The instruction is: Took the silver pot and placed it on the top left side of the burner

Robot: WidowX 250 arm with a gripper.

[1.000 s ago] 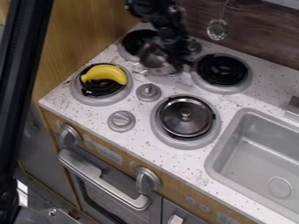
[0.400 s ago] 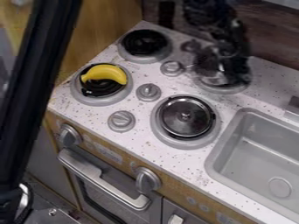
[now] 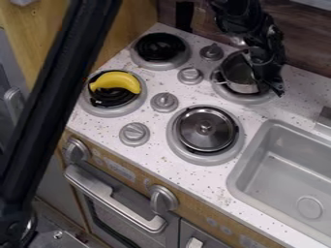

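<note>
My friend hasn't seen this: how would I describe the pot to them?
Left of the sink is a toy stove; look at its back right burner. The silver pot is there, beside the black gripper. Its open top sets it apart from the knobbed lid in front.

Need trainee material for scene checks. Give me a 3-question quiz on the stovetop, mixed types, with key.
1. Multiple choice: which burner is the silver pot at, as seen in the picture?
a) upper left
b) upper right
c) lower left

2. True or false: the yellow banana lies on the lower left burner.

3. Fill in: the round lid with a knob sits at the ____ burner.

Key: 1 b; 2 true; 3 lower right
</note>
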